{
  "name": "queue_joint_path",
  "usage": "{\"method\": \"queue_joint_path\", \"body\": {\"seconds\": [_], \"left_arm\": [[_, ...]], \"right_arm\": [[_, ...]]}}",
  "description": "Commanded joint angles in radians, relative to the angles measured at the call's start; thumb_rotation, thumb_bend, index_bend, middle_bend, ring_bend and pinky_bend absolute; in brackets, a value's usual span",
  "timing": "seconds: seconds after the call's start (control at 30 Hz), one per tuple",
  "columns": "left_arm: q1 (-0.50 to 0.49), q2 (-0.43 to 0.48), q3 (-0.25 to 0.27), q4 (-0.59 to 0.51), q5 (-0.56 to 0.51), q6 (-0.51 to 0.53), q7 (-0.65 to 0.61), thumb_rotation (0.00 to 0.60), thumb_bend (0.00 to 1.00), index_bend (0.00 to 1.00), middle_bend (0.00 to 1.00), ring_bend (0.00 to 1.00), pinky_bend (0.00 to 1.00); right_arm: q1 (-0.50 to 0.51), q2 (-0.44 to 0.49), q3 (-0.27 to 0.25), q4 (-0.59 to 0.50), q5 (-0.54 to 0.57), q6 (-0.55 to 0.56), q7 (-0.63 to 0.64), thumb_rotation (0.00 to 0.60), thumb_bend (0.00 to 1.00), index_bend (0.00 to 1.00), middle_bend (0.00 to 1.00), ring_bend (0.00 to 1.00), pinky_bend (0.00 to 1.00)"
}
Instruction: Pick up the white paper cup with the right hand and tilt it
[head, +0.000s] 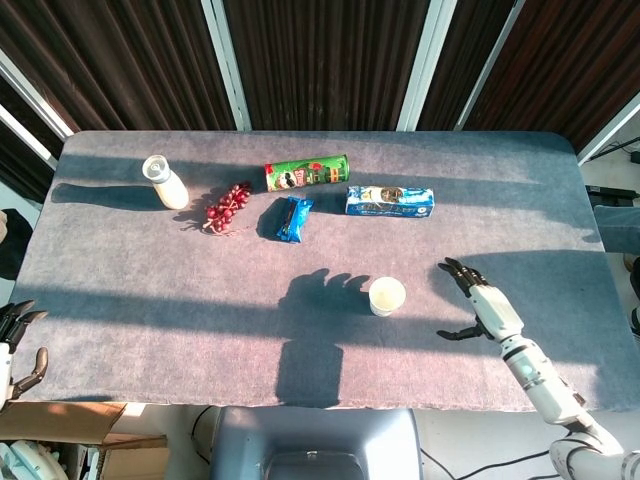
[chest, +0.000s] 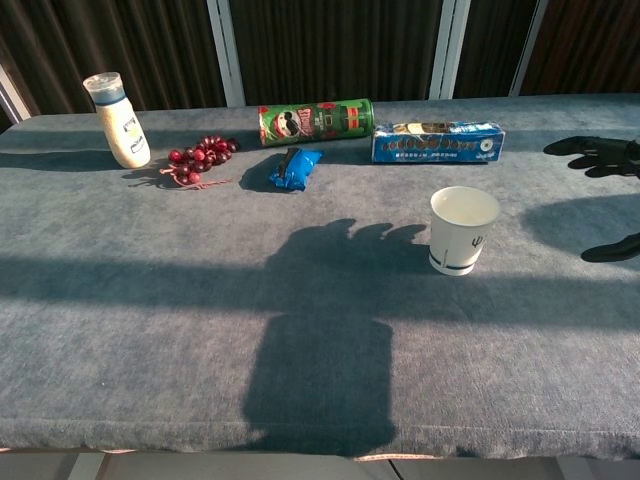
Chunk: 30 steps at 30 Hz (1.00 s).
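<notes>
The white paper cup (head: 387, 296) (chest: 462, 229) stands upright near the table's front middle, its mouth up and nothing touching it. My right hand (head: 479, 305) hovers to the right of it, a short gap away, fingers spread with the thumb held apart from them. In the chest view only the dark fingertips (chest: 600, 152) of that hand enter at the right edge. My left hand (head: 14, 340) rests at the front left corner, off the table edge, holding nothing.
Along the back of the grey table (head: 150, 290) lie a white bottle (head: 165, 182), red grapes (head: 227, 207), a green chip can (head: 306, 172), a blue snack packet (head: 293, 218) and a blue biscuit box (head: 390, 201). Shadows of my arm fall left of the cup.
</notes>
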Motion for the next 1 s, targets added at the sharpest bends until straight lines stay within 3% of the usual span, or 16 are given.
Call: {"method": "queue_joint_path", "body": {"seconds": [0.03,1.0], "left_arm": [[0.002,0.002,0.001,0.001,0.003,0.004,-0.005,0.600,0.50,0.25,0.12,0.09,0.29],[0.011,0.016,0.004,0.005,0.015,0.012,-0.051,0.600,0.50,0.26,0.12,0.09,0.29]], "right_arm": [[0.028,-0.039,0.001,0.027,0.002,-0.022,0.020,0.600,0.10,0.03,0.06,0.01,0.19],[0.155,-0.296,0.040,0.268,0.048,-0.066,0.020,0.600,0.11,0.25,0.23,0.18,0.34]]}}
